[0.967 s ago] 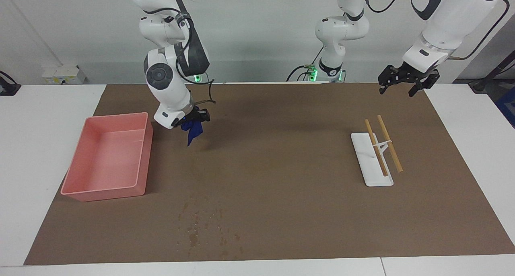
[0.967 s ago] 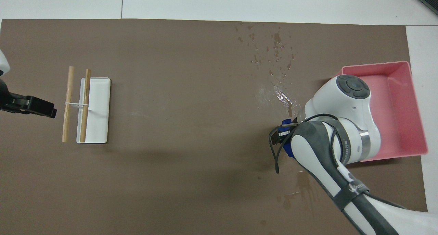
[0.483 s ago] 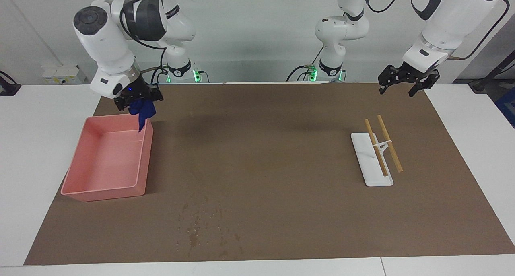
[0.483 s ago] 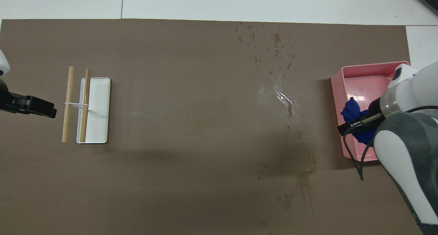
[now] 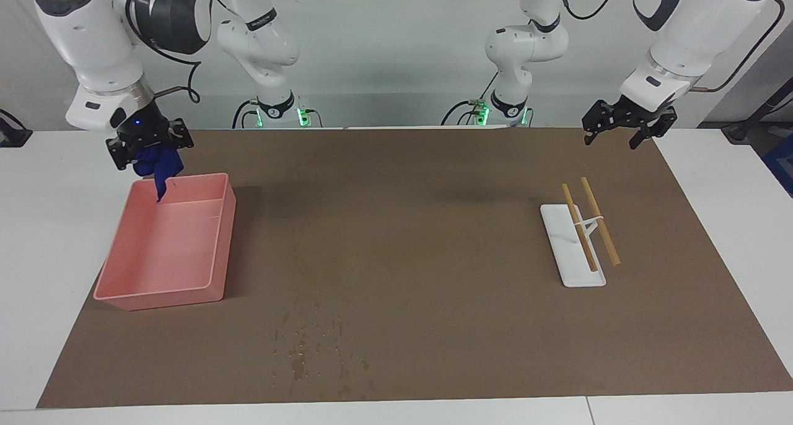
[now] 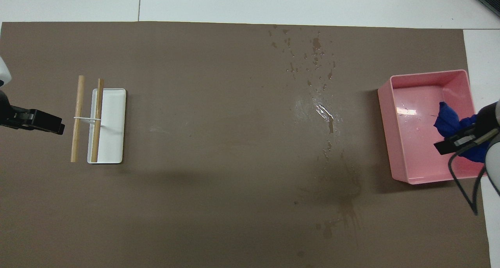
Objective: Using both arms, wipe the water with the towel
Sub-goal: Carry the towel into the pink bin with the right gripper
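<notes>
Over pink tub [image 5: 217,239] — towel [image 5: 160,163], right fingers [image 5: 148,145] clamped

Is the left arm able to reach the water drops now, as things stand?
Probably yes: the left gripper is open, holding nothing, and only the white stand with the wooden sticks lies between it and the water. But the specks lie far off, toward the right arm's end.

A white bench [image 5: 56,239] carries a broad brown mat [image 5: 421,239]. A plain pale wall [image 5: 396,53] rises at its robot end, evenly lit.
</notes>
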Controlling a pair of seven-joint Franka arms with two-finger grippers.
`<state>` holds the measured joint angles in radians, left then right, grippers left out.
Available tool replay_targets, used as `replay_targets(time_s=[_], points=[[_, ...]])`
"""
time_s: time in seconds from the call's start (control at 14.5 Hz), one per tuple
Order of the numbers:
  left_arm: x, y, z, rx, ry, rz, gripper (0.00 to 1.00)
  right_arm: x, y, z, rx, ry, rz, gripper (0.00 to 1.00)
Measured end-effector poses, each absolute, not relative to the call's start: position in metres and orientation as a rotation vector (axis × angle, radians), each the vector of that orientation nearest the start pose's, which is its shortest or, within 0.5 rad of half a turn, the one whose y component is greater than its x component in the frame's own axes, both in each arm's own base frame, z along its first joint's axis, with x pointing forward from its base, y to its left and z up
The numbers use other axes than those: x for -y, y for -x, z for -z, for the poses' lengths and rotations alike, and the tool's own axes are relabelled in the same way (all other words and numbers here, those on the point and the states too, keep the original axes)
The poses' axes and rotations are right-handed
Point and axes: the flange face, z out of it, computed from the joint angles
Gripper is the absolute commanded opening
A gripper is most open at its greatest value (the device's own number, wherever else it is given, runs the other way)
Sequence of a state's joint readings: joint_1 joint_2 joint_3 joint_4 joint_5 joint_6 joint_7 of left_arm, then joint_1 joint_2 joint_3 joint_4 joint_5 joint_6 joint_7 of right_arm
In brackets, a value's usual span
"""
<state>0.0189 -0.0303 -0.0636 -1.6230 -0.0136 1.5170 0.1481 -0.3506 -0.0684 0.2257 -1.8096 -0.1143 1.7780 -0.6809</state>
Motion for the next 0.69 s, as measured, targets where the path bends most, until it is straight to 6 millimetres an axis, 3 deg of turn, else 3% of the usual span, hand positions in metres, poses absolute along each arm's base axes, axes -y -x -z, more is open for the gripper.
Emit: replay_targets(time_s=[0.21,0.41,0.69], points=[[0.026,-0.538,-0.612,-0.304,3.140,-0.118,1.00,0.080,-0.551,-0.542,0.989,3.136,0.034,0.00],[0.026,-0.538,-0.612,-0.304,3.140,-0.118,1.00,0.094,-0.552,-0.501,0.975,3.134,0.037,0.00],[0.026,-0.538,-0.612,-0.304,3.140,-0.118,1.00,0.126,-0.546,-0.453,0.885,3.119,-0.053,0.00]])
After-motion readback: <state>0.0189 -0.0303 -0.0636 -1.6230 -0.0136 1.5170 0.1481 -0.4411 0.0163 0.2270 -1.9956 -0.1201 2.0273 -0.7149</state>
